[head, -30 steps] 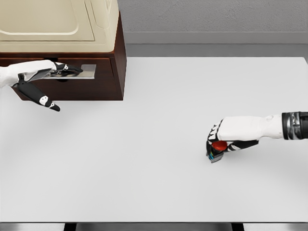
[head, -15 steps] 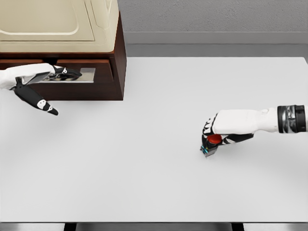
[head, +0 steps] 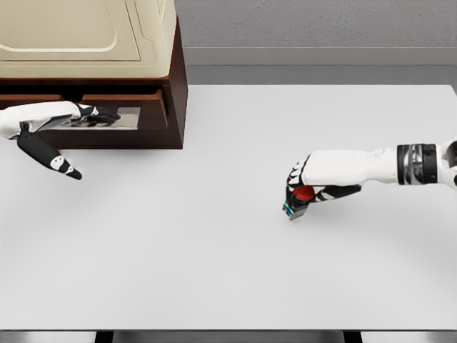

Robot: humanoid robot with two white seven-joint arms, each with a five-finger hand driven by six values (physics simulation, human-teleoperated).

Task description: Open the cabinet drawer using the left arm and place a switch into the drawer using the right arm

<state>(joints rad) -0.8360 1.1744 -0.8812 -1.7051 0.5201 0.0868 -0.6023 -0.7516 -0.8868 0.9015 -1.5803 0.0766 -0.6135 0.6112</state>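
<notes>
The dark brown cabinet (head: pixel 177 78) stands at the far left corner of the table. Its drawer (head: pixel 114 134) is pulled out a little, and a thin strip of the inside shows above the front. My left hand (head: pixel 87 116) reaches in from the left, fingers hooked on the metal drawer handle (head: pixel 118 118) and thumb hanging below. The switch (head: pixel 298 200), with a red button on a dark base, is at the table's centre right. My right hand (head: pixel 300 187) is shut on it from above, just over the tabletop.
A cream-coloured appliance (head: pixel 78 36) sits on top of the cabinet. The white table (head: pixel 214 271) spreads between the cabinet and the right hand. A grey wall runs behind the table's far edge.
The drawer front and handle have slid toward me with the left hand. The right hand has carried the switch leftward and slightly farther from me.
</notes>
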